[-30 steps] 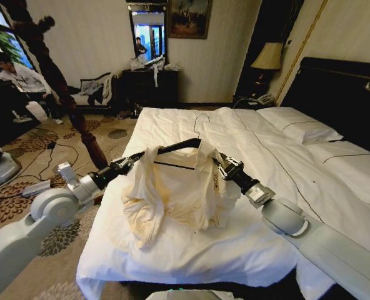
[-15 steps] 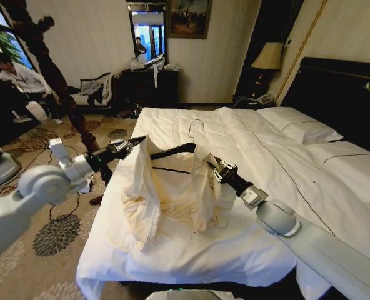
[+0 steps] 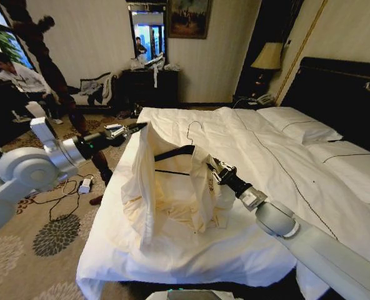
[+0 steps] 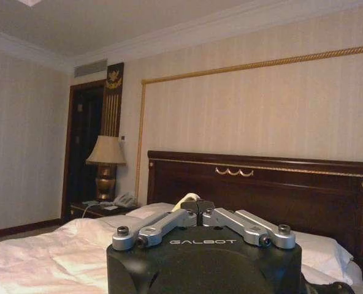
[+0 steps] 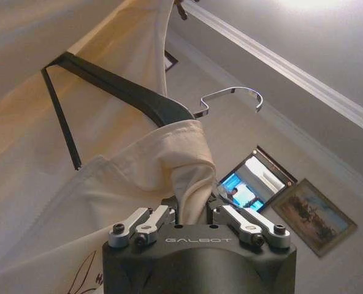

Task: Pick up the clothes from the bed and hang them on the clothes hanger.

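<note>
Now the cream-coloured cotton shirt (image 3: 172, 187) hangs in the air above the foot half of the large bed with the wrinkled white duvet (image 3: 279, 187), stretched between both arms. The left gripper (image 3: 127, 130), reaching in from beyond the bed's left edge, is clenched on one raised corner of the shirt; a small fold of pale fabric shows between its fingers (image 4: 169, 222) in the left wrist view. The right gripper (image 3: 214, 169) pinches the bunched cloth at the shirt's other shoulder. The thin dark shoulder-shaped hanger with a silvery hook (image 3: 175, 152) sits inside the shirt, its hook standing up above the collar and its crossbar showing through the neck opening.
</note>
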